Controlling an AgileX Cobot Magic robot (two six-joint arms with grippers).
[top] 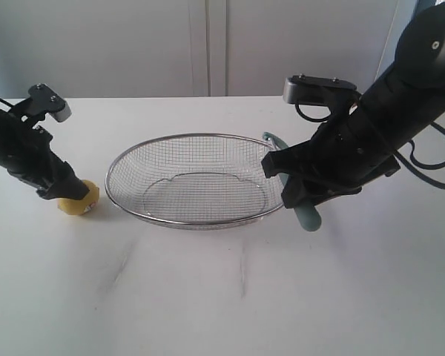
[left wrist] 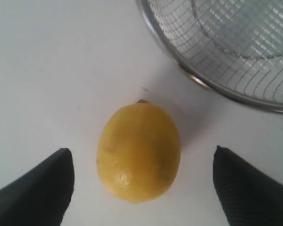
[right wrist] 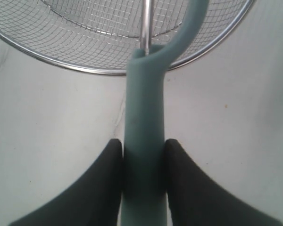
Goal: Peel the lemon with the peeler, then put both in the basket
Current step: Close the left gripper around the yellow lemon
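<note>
The yellow lemon lies on the white table just left of the wire-mesh basket. My left gripper stands open around it, one finger on each side with clear gaps, touching neither side. On the basket's right, my right gripper is shut on the peeler's teal handle. The peeler's curved head reaches over the basket's rim. Nothing lies inside the basket.
The basket's rim is close beside the lemon. Bare white table stretches in front of the basket. A pale wall stands behind. The right arm's black cable loops at the far right.
</note>
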